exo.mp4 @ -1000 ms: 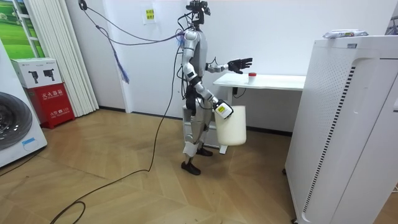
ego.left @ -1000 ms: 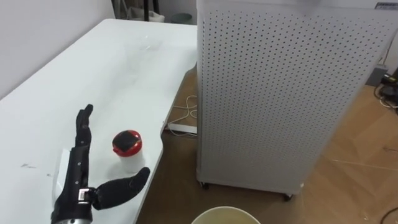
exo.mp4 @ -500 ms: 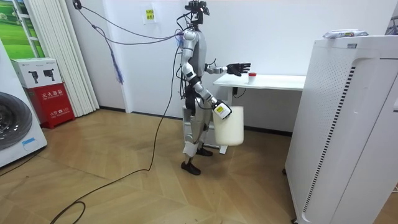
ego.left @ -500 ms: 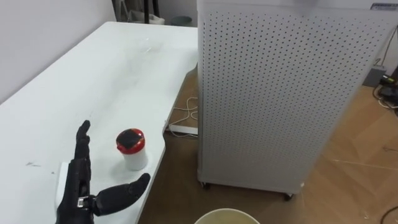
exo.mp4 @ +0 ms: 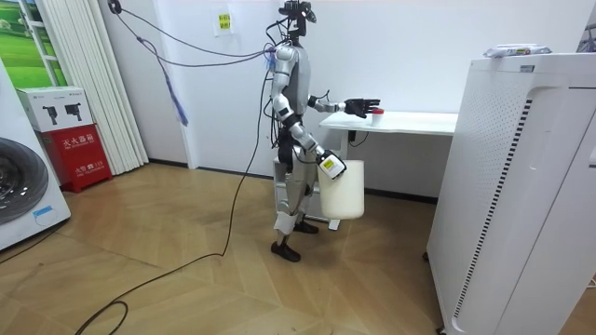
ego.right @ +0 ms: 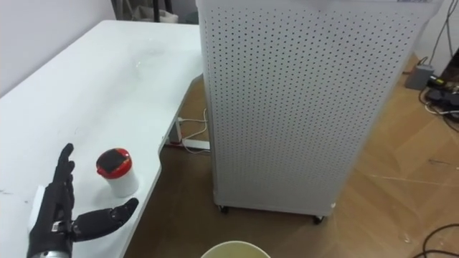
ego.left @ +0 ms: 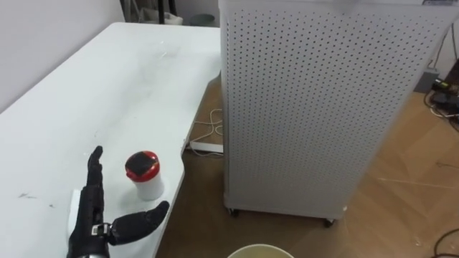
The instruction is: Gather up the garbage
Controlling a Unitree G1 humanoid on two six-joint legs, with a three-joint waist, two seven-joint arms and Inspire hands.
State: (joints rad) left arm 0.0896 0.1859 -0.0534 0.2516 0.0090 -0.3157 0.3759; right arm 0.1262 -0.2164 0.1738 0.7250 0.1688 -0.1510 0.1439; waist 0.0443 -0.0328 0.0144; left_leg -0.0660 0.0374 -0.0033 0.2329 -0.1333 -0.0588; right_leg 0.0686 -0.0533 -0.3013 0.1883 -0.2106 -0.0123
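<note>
A small white cup with a red lid [ego.left: 144, 174] stands upright near the front edge of the white table [ego.left: 93, 93]. My left hand [ego.left: 97, 215] lies open just to its left, fingers straight, thumb spread out below the cup without touching it. In the room view I stand at the table's end with the left hand [exo.mp4: 358, 105] stretched out beside the cup [exo.mp4: 377, 113]. A cream bucket [exo.mp4: 343, 189] hangs off the floor at my right hand [exo.mp4: 331, 167]. Its rim [ego.left: 262, 251] shows at the bottom of the eye views.
A tall white perforated cabinet [ego.left: 315, 107] on castors stands close to the right of the table, with a narrow gap of wooden floor between. A power strip and cables [ego.left: 204, 147] lie in that gap. A washing machine [exo.mp4: 23, 191] stands far off.
My left hand has come down a little beside the cup. The eye view has shifted a little; the cup has not moved.
</note>
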